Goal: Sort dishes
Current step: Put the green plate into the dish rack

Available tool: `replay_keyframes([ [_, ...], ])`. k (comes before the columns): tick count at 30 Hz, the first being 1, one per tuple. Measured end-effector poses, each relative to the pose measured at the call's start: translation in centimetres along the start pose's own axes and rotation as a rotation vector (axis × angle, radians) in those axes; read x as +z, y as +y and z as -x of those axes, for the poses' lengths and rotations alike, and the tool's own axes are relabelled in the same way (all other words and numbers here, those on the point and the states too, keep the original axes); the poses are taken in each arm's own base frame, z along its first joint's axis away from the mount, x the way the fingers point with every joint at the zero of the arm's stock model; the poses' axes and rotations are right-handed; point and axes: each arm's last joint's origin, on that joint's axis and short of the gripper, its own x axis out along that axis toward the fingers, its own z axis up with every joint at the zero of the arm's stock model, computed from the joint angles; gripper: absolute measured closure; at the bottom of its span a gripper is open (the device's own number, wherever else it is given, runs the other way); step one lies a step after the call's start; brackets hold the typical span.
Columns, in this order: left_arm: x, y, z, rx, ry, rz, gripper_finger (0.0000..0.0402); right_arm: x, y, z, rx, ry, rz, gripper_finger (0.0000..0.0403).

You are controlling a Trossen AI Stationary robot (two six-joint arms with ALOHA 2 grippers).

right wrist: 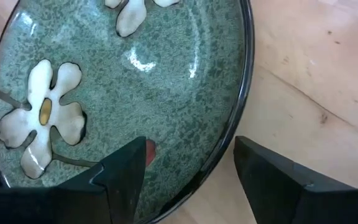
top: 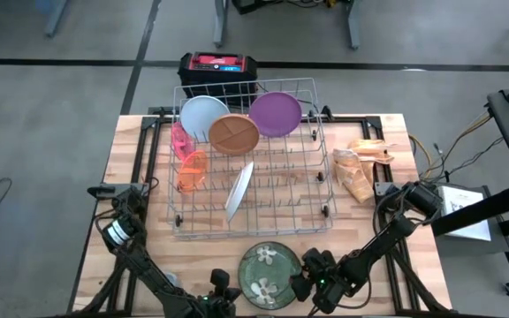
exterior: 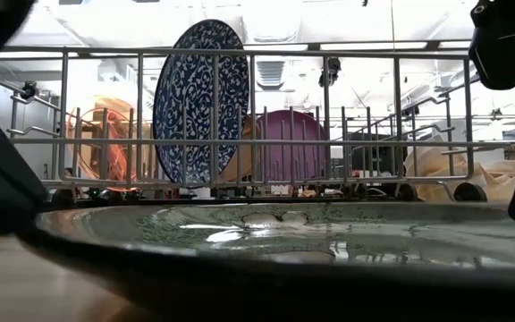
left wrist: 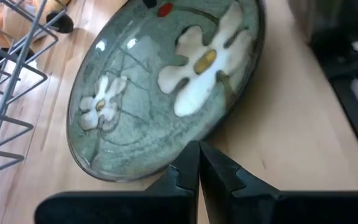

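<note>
Right gripper (right wrist: 185,174) is standing wide, fingers straddling the dark rim of the glossy green speckled flower plate (right wrist: 135,74); bare wood table (right wrist: 316,93) lying just outside. Left gripper (left wrist: 199,171) is sitting shut at the plate's opposite edge.

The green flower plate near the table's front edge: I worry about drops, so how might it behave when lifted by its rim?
The green flower plate looks glazed and glossy, so probably slippery and breakable. It seems stiff and rather heavy. The right gripper, open, straddles only its thin rim, so it may tilt when lifted. The left gripper is shut beside it.
</note>
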Motion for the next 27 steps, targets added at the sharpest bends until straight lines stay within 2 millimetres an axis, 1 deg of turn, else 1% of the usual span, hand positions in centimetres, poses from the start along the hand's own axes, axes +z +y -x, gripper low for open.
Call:
replay_keyframes([
  [7, -0.4, 0.2, -1.7, -0.017, 0.057, 0.008, 0.0401, -0.1, -0.1, -0.2, 0.022, -0.038, -0.026, 0.0169],
  [17, -0.3, 0.5, -2.4, -0.034, 0.081, 0.017, 0.0401, -0.1, -0.5, -0.8, 0.076, -0.118, -0.061, 0.0204],
  [22, -0.3, 0.5, -2.5, -0.042, 0.084, 0.017, 0.0401, 0.0, -1.1, -1.3, 0.105, -0.183, -0.079, 0.0243],
  [27, -0.3, 0.5, -2.6, -0.047, 0.085, 0.02, 0.0401, -0.3, -1.7, -2.0, 0.116, -0.238, -0.065, 0.031],
])
